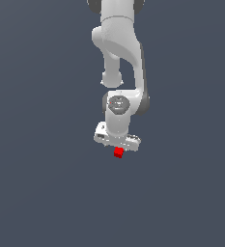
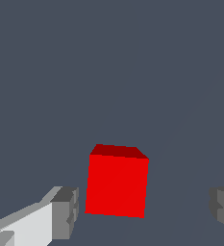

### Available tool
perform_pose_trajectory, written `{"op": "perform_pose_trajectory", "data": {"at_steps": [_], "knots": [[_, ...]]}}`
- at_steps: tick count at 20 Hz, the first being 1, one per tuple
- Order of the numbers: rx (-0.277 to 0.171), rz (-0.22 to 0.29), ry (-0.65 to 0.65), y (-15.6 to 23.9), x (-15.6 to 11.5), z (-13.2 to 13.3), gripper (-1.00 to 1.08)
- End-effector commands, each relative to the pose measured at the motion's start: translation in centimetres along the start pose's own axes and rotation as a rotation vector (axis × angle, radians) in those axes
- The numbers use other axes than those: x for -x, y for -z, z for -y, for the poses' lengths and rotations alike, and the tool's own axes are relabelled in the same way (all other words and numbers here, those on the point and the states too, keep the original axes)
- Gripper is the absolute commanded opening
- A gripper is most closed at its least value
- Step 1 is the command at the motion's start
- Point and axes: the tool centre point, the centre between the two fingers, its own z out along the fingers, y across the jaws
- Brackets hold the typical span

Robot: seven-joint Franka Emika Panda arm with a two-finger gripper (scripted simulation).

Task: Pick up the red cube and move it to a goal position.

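The red cube [image 1: 118, 153] is a tiny bright red block right under the white gripper head [image 1: 117, 137] in the exterior view. In the wrist view the red cube [image 2: 117, 185] stands between the two grey fingertips. One fingertip [image 2: 66, 211] is close beside the cube with a thin gap. The other fingertip [image 2: 223, 207] is well apart from it. My gripper [image 2: 143, 207] is open around the cube and is not clamping it. In the exterior view the fingers are too small to make out.
The white arm [image 1: 119, 53] comes down from the top of the exterior view. The surface [image 1: 46, 183] is a plain dark grey-blue all around, with no other object or marker showing.
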Motion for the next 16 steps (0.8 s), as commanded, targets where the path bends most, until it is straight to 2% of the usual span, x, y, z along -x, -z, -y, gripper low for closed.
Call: {"op": "perform_pose_trajectory", "data": {"at_steps": [1, 11, 12, 16], "knots": [[-0.002, -0.001, -0.034, -1.4, -0.1, 0.6, 1.00], [-0.007, 0.001, -0.085, -3.6, -0.4, 1.6, 1.00], [-0.007, 0.001, -0.085, -3.6, -0.4, 1.6, -1.00], [-0.007, 0.001, -0.085, -3.6, -0.4, 1.6, -1.00]]}}
